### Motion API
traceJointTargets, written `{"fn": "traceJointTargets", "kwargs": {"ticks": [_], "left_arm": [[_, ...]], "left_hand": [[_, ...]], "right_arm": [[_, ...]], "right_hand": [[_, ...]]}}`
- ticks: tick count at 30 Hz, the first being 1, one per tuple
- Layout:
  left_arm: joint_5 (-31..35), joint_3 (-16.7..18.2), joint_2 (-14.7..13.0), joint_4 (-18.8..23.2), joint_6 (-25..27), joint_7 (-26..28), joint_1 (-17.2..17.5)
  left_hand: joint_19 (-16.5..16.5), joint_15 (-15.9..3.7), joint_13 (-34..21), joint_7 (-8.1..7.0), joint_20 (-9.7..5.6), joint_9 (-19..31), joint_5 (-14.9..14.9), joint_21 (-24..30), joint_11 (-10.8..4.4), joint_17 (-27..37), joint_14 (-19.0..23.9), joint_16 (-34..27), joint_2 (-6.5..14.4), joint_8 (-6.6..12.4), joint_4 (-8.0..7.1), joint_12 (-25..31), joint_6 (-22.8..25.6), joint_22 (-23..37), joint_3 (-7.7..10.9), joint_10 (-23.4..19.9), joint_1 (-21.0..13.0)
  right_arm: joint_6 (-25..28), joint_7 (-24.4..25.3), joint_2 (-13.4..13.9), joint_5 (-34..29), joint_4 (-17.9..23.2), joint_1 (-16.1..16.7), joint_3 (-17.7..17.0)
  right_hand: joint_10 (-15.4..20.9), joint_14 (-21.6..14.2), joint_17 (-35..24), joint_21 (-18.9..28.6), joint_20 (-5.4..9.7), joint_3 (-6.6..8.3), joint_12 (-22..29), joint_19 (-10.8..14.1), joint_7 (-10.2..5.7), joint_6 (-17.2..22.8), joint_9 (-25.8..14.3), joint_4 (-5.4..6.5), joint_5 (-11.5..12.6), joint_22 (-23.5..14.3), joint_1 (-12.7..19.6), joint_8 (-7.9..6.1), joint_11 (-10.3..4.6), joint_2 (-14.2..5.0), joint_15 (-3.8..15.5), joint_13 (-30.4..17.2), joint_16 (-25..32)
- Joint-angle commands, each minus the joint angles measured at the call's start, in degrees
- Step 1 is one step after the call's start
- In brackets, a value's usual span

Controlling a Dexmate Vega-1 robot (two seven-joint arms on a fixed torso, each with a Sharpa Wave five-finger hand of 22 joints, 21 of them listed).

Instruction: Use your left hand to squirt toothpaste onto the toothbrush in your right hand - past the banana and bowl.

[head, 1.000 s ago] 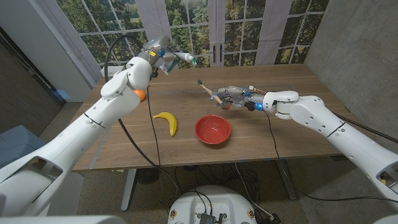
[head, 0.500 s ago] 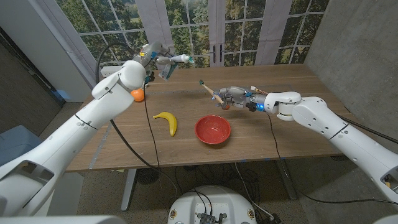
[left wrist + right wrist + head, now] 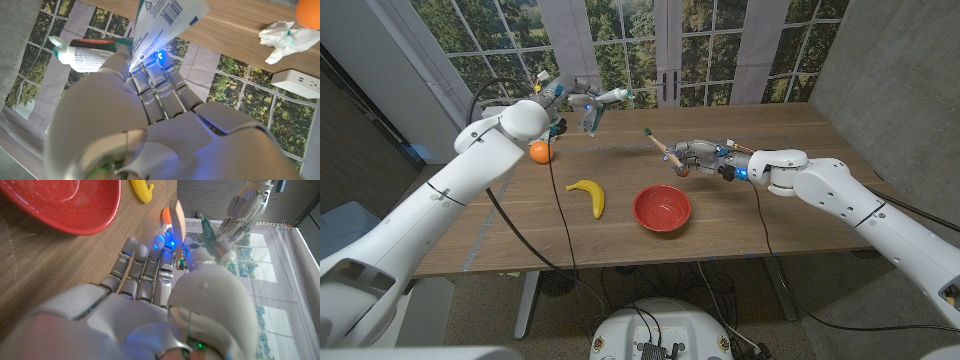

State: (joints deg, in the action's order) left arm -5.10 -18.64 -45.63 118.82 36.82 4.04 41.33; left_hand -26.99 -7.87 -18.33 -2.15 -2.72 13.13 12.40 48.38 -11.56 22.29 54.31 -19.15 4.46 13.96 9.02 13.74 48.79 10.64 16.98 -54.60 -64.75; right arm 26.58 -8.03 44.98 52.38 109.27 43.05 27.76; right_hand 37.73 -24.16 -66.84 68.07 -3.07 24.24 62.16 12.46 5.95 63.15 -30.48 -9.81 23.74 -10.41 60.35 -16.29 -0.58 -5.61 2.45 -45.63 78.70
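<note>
The white left hand (image 3: 582, 100), upper left of the frame, grips a white toothpaste tube (image 3: 610, 95). Right of centre, the right hand's (image 3: 698, 155) fingers hold a wooden-handled toothbrush (image 3: 660, 145) above the wooden table (image 3: 790, 215).

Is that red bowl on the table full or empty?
Empty. The head view looks down into the red bowl and shows only its bare red inside, nothing lying in it.

The toothpaste tube (image 3: 607, 96), white with a pale cap and a green and red band, is held in the left hand (image 3: 582, 100) above the table's (image 3: 800, 210) far left part, lying roughly level with its cap end toward the right. The toothbrush (image 3: 661, 145), wooden-handled with a dark bristle head, is gripped in the right hand (image 3: 698, 156) over the table's far middle, tilted up with its head toward the tube and apart from it. The yellow banana (image 3: 589, 195) lies on the table left of the red bowl (image 3: 662, 209), both nearer the front edge.
</note>
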Motion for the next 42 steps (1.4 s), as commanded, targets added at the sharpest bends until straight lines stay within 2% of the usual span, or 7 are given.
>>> {"fn": "traceJointTargets", "kwargs": {"ticks": [1, 5, 8, 16, 24, 33, 42], "left_arm": [[-13.3, 3.7, -0.5, -0.2, 0.9, 1.9, 2.0], [-19.3, 6.1, 0.5, -1.3, 0.8, 2.4, 3.1], [-22.3, 6.8, 0.4, -1.7, 0.5, 3.3, 3.5], [-26.7, 6.3, -0.7, -3.2, -1.4, 4.9, 3.3], [-31.4, 6.4, -1.7, -5.0, -1.1, 6.3, 3.5], [-36.0, 6.2, -3.0, -7.1, -1.1, 6.3, 3.4], [-40.4, 5.5, -3.2, -9.2, 1.5, 7.4, 2.0]], "left_hand": [[0.2, -5.75, 0.2, 0.26, -3.72, 0.0, 0.0, 0.5, -0.34, -0.1, -0.4, 0.4, -0.1, -0.55, 0.08, -0.5, -0.3, 0.1, 0.05, 0.8, 0.8], [0.3, -5.64, 0.5, 0.54, -3.48, -0.1, 0.0, 0.5, -0.33, -0.3, -0.5, 0.7, -0.1, -0.78, -0.11, -0.7, -0.4, 0.1, 0.08, 1.1, 1.5], [0.3, -5.62, 0.7, 1.62, -3.25, -0.3, -0.1, 0.5, -0.33, -0.5, -0.6, 1.1, 0.0, -1.0, -0.19, -0.8, -0.4, 0.0, 0.19, 1.1, 2.0], [0.2, -5.48, 1.3, 2.71, -2.66, -0.8, -0.1, 0.5, 0.38, -1.0, -0.5, 1.6, -0.1, -1.63, -0.18, -0.9, -0.5, 0.0, 0.48, 0.9, 3.0], [0.9, -5.47, 1.9, 2.55, -2.35, -1.1, -0.3, 0.2, 0.33, -1.4, -1.1, 2.4, -0.4, -2.47, -0.06, -1.6, -1.7, 0.0, 0.62, 2.4, 3.9], [1.5, -5.19, 2.6, 3.23, -1.7, -1.4, -0.4, 0.0, 1.21, -2.3, -3.2, 4.1, -0.7, -3.17, -0.24, -2.2, -3.3, -0.1, 0.89, 4.4, 5.6], [1.8, -5.1, 2.9, 3.53, -1.39, -1.5, -0.4, -0.2, 2.11, -2.7, -3.6, 4.5, -0.8, -3.31, -0.38, -2.5, -4.1, -0.1, 1.04, 5.5, 6.5]], "right_arm": [[0.3, 0.7, 0.6, 0.4, 0.6, 0.3, -0.4], [0.2, 0.8, 0.9, 0.5, 1.0, 0.6, -0.5], [0.6, 1.3, 1.1, 0.7, 1.4, 0.7, -0.8], [0.8, 2.6, 1.7, 1.2, 2.8, 1.4, -1.5], [0.9, 3.0, 1.1, 2.1, 2.2, 1.4, -1.7], [-0.3, 2.8, 0.9, 2.4, 1.9, 2.0, -2.0], [-0.6, 3.5, 1.3, 3.0, 2.5, 2.7, -2.7]], "right_hand": [[-0.1, 0.3, 0.0, 0.2, 0.06, 0.18, 0.5, 0.5, -0.11, 0.5, -0.4, 0.07, 0.2, -0.1, 0.7, -0.23, 0.17, -1.03, 4.86, -0.2, 0.5], [-0.2, 0.3, 0.0, 0.2, 0.03, 0.21, 0.5, 0.4, -0.1, 0.5, -0.4, 0.06, 0.2, -0.1, 0.7, -0.19, 0.31, -1.06, 4.87, -0.2, 0.6], [-0.1, 0.3, 0.0, 0.2, 0.0, 0.21, 0.5, 0.4, -0.15, 0.5, -0.3, 0.05, 0.2, -0.1, 0.7, -0.11, 0.24, -1.03, 4.82, -0.2, 0.6], [0.0, 0.3, 0.0, 0.2, -0.01, 0.22, 0.6, 0.5, -0.09, 0.6, -0.3, 0.02, 0.3, -0.1, 0.7, -0.05, 0.07, -0.98, 4.73, -0.2, 0.6], [-0.1, 0.3, -0.1, 0.2, 0.06, 0.29, 0.6, 0.4, -0.06, 0.5, -0.5, 0.11, 0.3, -0.1, 0.6, -0.01, 0.3, -0.97, 4.78, -0.2, 0.5], [-0.1, 0.3, -0.1, 0.3, 0.03, 0.38, 0.7, 0.4, -0.09, 0.6, -0.5, 0.06, 0.4, -0.1, 0.7, 0.04, 0.3, -0.94, 4.76, -0.2, 0.5], [-0.1, 0.2, -0.1, 0.3, 0.04, 0.41, 0.6, 0.4, -0.07, 0.6, -0.6, 0.06, 0.5, -0.1, 0.7, 0.11, 0.21, -0.93, 4.77, -0.2, 0.5]]}}
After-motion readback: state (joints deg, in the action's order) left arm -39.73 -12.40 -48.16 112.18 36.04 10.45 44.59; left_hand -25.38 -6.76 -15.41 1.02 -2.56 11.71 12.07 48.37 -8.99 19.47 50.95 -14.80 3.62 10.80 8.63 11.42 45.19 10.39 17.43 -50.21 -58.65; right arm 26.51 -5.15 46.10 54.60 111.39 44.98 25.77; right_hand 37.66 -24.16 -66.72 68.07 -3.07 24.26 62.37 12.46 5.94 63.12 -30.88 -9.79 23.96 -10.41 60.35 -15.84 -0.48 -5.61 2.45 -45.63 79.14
